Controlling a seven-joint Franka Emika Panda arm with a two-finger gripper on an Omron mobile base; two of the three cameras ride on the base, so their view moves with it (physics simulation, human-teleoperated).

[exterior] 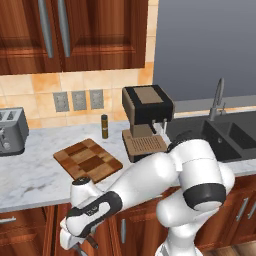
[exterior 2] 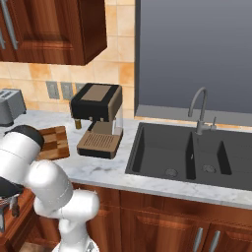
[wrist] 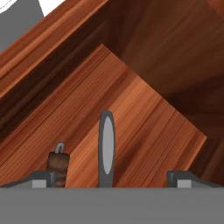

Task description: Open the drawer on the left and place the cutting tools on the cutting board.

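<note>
My gripper (wrist: 113, 179) is open and points down into the open drawer (wrist: 144, 109), whose red-brown wooden floor and walls surround it. Two cutting tools lie on that floor. A slim grey metal one (wrist: 106, 146) sits between my fingertips, nearer the left one. A dark brown ribbed handle with a small silver loop (wrist: 58, 162) lies just beside the left fingertip (wrist: 43, 178). Nothing is gripped. From the left base view the gripper (exterior: 82, 246) hangs below the counter edge. The checkered cutting board (exterior: 88, 160) lies bare on the counter above it.
On the marble counter (exterior: 30, 175) stand a coffee machine (exterior: 146, 120), a toaster (exterior: 11, 131) and a dark bottle (exterior: 104, 126). A black sink (exterior 2: 192, 155) with a faucet (exterior 2: 199, 110) lies to the right. Wall cabinets (exterior: 75, 30) hang overhead.
</note>
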